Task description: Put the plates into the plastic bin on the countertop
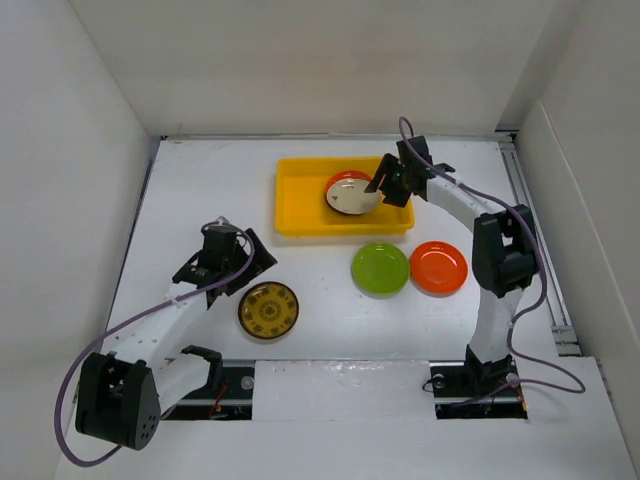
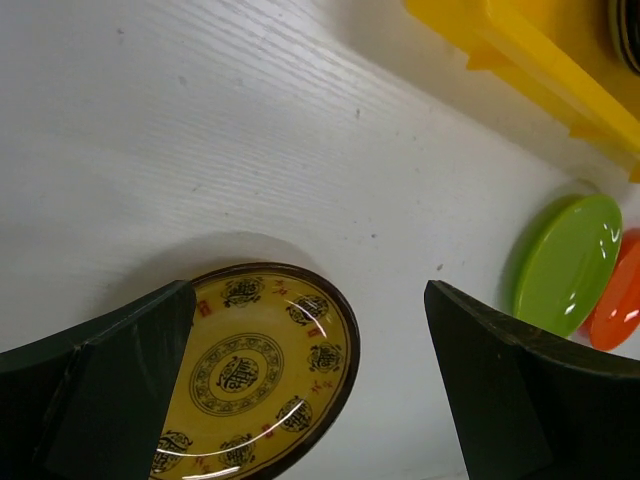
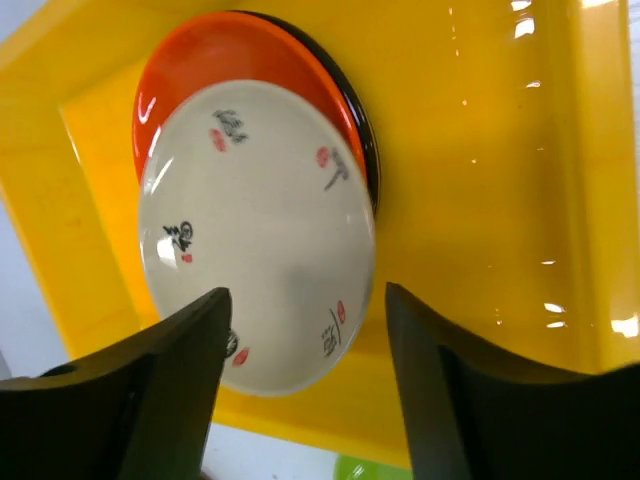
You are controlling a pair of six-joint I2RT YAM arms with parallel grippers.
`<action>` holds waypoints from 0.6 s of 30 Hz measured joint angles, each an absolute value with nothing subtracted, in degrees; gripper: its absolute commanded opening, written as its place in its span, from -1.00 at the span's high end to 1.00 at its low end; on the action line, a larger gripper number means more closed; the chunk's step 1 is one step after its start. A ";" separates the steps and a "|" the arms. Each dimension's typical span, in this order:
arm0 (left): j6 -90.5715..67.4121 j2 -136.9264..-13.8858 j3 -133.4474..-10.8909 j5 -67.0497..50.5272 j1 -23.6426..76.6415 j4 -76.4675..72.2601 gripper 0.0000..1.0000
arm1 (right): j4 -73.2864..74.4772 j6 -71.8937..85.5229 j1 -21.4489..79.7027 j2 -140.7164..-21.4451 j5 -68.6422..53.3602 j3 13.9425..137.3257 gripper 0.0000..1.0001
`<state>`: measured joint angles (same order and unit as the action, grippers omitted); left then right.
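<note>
Hovering with jaws apart over the gold patterned plate point(image 1: 268, 310) on the countertop point(image 1: 200, 180), left gripper point(image 1: 222, 245) should pinch its rim — stiff, glazed, probably slippery, fragile — while right gripper point(image 3: 305, 340), also spread, sits over the cream plate point(image 3: 260, 230) in the bin point(image 3: 480, 200).

Robotics lab cell, white enclosing walls point(image 1: 90, 150), white countertop point(image 1: 200, 180), cabled robot arms point(image 1: 500, 260)

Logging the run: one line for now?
left gripper: open near patterned plate; right gripper: open over cream plate in bin; green plate, orange plate: outside
</note>
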<state>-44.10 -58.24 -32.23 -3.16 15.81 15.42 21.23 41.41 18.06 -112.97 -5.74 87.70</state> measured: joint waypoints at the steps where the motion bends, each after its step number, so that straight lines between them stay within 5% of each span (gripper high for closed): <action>1: -43.31 -58.41 -32.23 -4.36 15.81 14.85 -1.00 | 21.65 41.25 17.89 -112.97 -6.04 87.70 -0.59; 2: -42.52 -58.41 -32.27 -5.48 15.81 14.24 -1.00 | 21.87 41.10 17.78 -112.73 -6.00 87.70 -0.66; 3: -41.91 -58.41 -32.60 -6.55 16.10 13.91 -1.00 | 21.93 41.15 17.69 -112.29 -5.93 87.68 -1.00; 8: -39.94 -65.10 -42.04 -6.09 26.11 12.86 -1.00 | 22.33 41.23 18.24 -103.70 -3.16 84.03 -1.00; 18: -39.90 -99.29 -65.01 -5.72 48.23 -0.91 -1.00 | 23.22 42.06 20.67 -68.55 3.09 69.14 -1.00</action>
